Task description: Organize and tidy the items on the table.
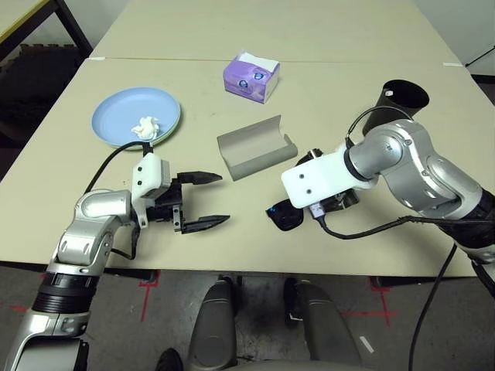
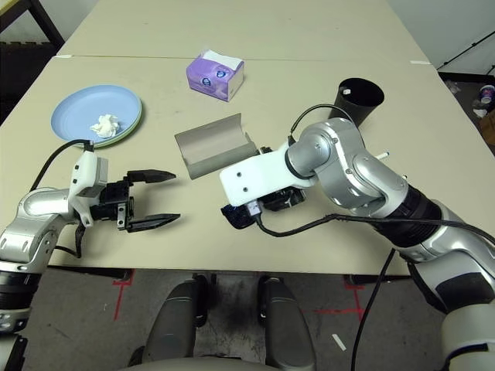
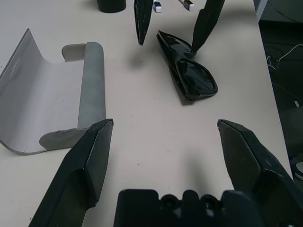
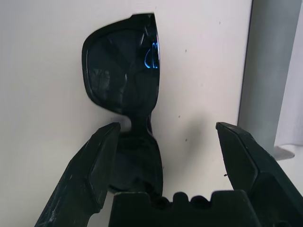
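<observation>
The black sunglasses (image 1: pixel 286 216) lie on the pale beige tabletop (image 1: pixel 193 251) near its close edge, at about 6 o'clock on the table as I look down. My right gripper (image 4: pixel 168 125) is over them with its two black fingers spread wide; one finger overlaps the sunglasses in my right wrist view, and whether it touches them I cannot tell. The bridge shows between my fingers, and nothing is pinched.

From the sunglasses, my left gripper (image 1: pixel 224 199) is at 9 o'clock, its fingers also spread wide with only space between them, pointing toward the sunglasses. The grey oblong glasses case (image 1: pixel 255 148) lies open at 11 o'clock, near the sunglasses. Farther out, also toward 11 o'clock, stands the purple tissue box (image 1: pixel 251 77), with white tissue at its top opening.

At 10 o'clock, well apart from the sunglasses, the blue round plate (image 1: pixel 116 116) sits on the green round plate (image 1: pixel 168 134), and the crumpled white tissue (image 1: pixel 145 128) rests on the blue one. The black cup (image 1: pixel 402 97) is out toward 1 or 2 o'clock, beyond my right forearm (image 1: pixel 418 166). Two white pens (image 3: pixel 157 6) (image 3: pixel 189 5) lie beyond the sunglasses in my left wrist view, their ends side by side but apart, near the cup.
</observation>
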